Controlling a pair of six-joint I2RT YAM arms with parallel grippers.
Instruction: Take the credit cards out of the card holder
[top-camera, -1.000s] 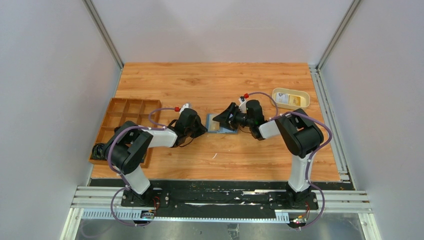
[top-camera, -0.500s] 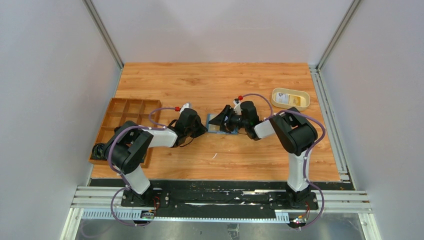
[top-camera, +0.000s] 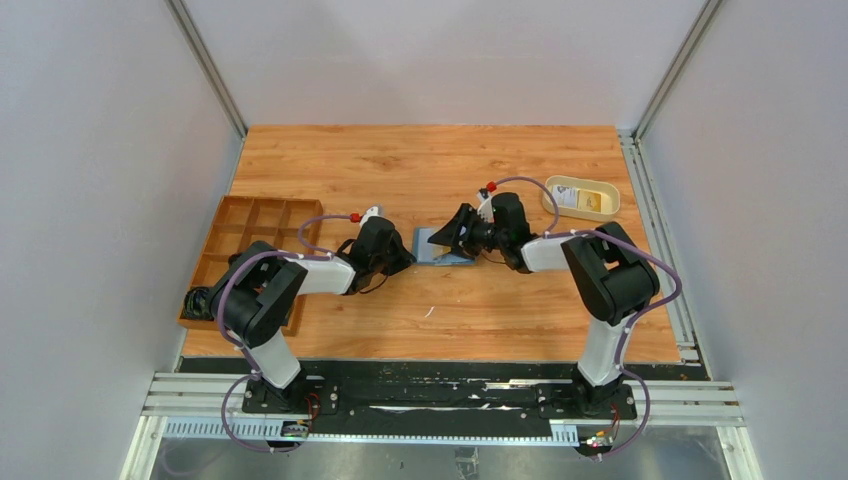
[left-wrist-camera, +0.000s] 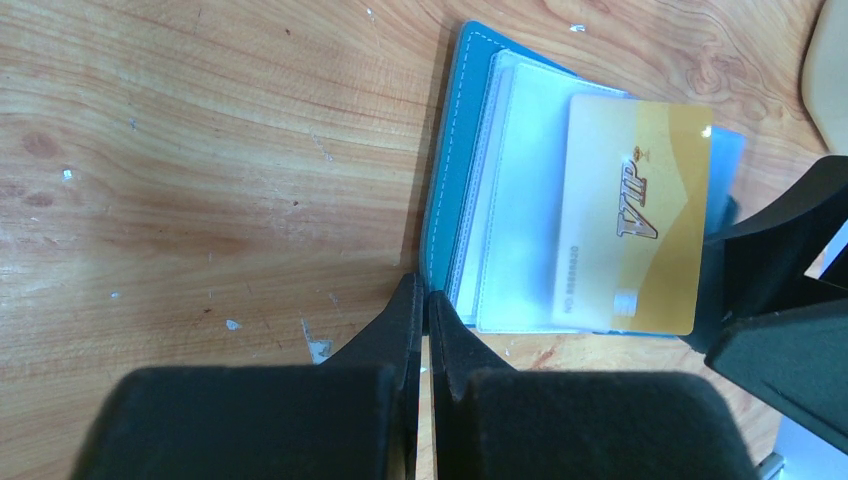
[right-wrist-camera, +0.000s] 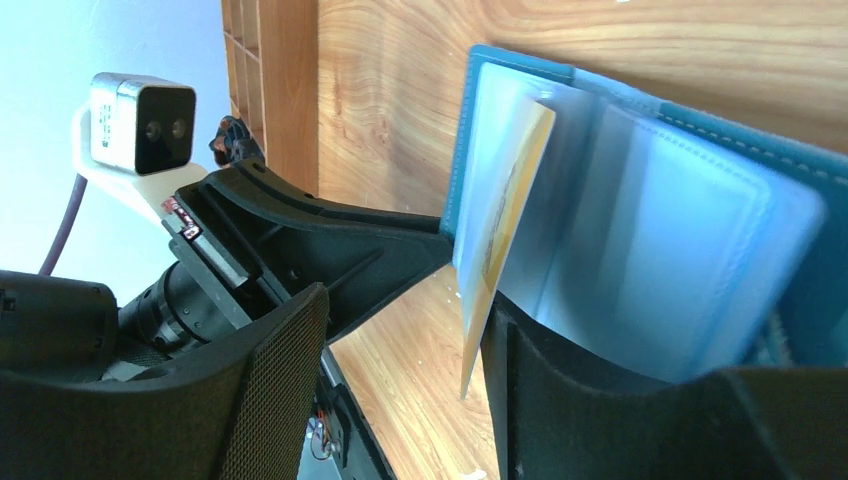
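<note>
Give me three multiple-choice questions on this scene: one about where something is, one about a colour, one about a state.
1. Where is the cream oval dish? A near left corner B far right of the wooden table C table centre
2. What colour is the thin VIP card? A gold B red C black
3. The blue folding card holder is: A folded shut B in the dish C lying open
Key: B, it sits by the right edge; A, its face is gold; C, its clear sleeves show.
</note>
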